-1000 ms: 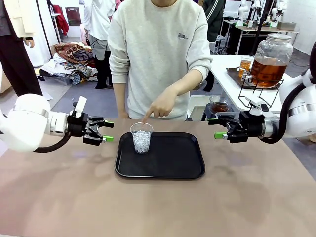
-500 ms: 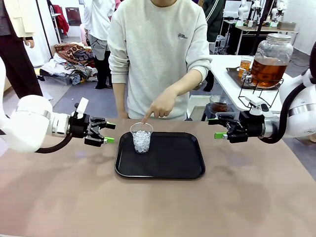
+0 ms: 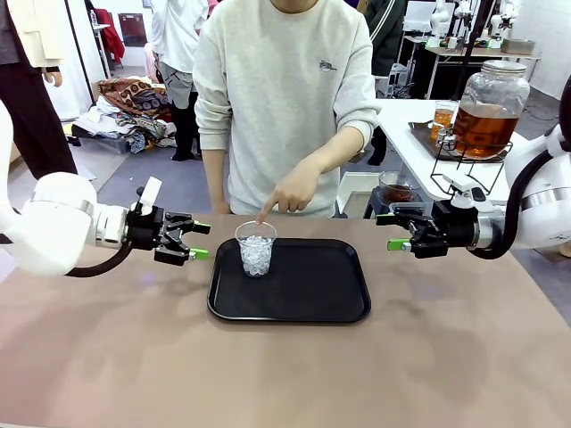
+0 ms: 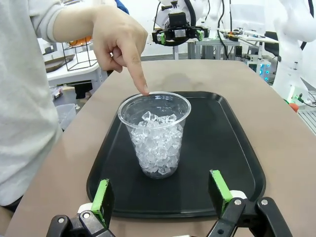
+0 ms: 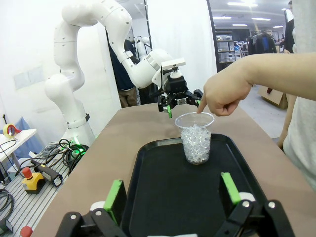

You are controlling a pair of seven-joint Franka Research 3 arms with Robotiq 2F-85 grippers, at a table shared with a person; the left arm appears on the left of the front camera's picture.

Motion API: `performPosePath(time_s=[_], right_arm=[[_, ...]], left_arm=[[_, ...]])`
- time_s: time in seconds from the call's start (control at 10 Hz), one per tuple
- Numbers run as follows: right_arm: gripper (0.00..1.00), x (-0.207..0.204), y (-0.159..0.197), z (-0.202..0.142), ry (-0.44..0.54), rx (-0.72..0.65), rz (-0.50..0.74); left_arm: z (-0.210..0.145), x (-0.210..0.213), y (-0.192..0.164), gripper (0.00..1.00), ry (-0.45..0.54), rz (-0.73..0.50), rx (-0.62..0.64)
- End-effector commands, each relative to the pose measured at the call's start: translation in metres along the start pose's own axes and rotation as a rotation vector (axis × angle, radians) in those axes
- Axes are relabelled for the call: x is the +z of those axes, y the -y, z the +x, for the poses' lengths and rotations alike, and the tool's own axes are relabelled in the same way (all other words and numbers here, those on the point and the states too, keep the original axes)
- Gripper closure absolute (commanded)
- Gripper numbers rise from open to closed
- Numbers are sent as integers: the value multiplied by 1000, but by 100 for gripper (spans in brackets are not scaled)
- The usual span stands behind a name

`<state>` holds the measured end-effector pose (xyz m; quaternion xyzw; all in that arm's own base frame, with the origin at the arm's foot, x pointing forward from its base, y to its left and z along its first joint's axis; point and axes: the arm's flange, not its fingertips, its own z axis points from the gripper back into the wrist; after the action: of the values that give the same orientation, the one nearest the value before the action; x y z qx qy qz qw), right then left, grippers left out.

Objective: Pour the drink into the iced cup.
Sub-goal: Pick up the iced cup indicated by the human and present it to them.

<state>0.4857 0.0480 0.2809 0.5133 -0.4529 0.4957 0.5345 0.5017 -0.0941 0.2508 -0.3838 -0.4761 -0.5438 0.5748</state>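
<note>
Pointing hand (image 3: 290, 192) at iced cup (image 3: 256, 250) rim, contact unclear; L tool (image 3: 200, 241), R tool (image 3: 387, 232) wide, empty.

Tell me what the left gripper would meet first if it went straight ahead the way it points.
Most likely the iced cup on the black tray, centred ahead of the open left gripper. Height is unclear; the tray's near rim might come first.

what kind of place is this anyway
Probably a robotics lab or test room, not a café: white robot arm, floor cables and stop button, with a tea jar on a side table.
</note>
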Motion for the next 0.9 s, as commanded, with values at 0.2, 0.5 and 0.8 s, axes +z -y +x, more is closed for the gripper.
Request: performPosePath(time_s=[0.2,0.5,0.8], right_arm=[[0,-2,3,3,-1,-1,-5],[0,-2,3,3,-1,-1,-5],[0,-2,3,3,-1,-1,-5]], left_arm=[[-11,-21,-10,0,40,-15,-17],[-18,-36,-11,0,71,-34,-10],[-21,-49,-13,0,87,-35,-8]])
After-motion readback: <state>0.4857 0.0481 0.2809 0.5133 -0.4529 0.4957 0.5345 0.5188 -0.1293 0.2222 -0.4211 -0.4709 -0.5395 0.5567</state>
